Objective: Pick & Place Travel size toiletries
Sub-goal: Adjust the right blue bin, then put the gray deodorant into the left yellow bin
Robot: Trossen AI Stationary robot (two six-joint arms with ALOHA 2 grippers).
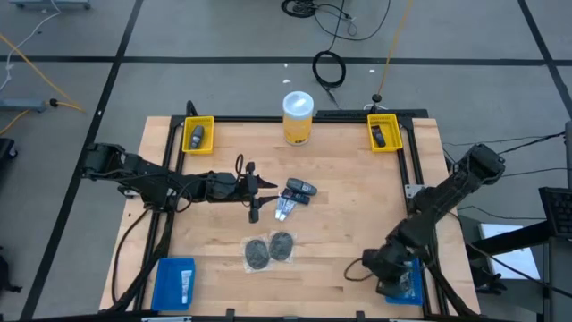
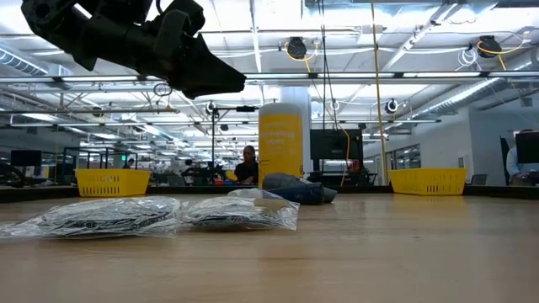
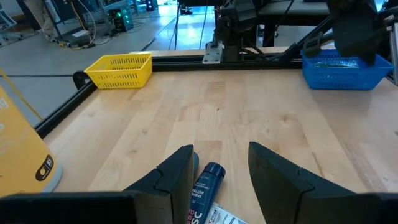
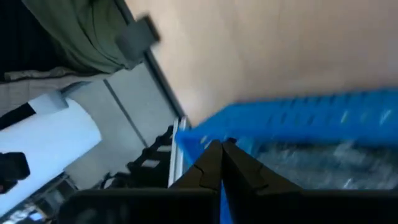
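Two stubby dark containers [image 1: 299, 190] lie at the table's middle, with two slim white tubes [image 1: 284, 210] just in front of them. Two grey mesh discs in clear bags [image 1: 270, 249] lie nearer the front edge and show flat on the wood in the low view [image 2: 240, 212]. My left gripper [image 1: 261, 184] hangs open above the table, left of the containers. One dark container [image 3: 207, 182] shows below and between its fingers, apart from them. My right gripper [image 4: 222, 150] is shut over the blue bin [image 1: 407, 284] at the front right, with nothing seen between its fingers.
A tall yellow jar with a white lid [image 1: 298, 116] stands at the far edge. Yellow bins sit at the far left [image 1: 197, 135] and far right [image 1: 384, 132] corners, each with a dark item inside. A second blue bin [image 1: 174, 282] is at the front left.
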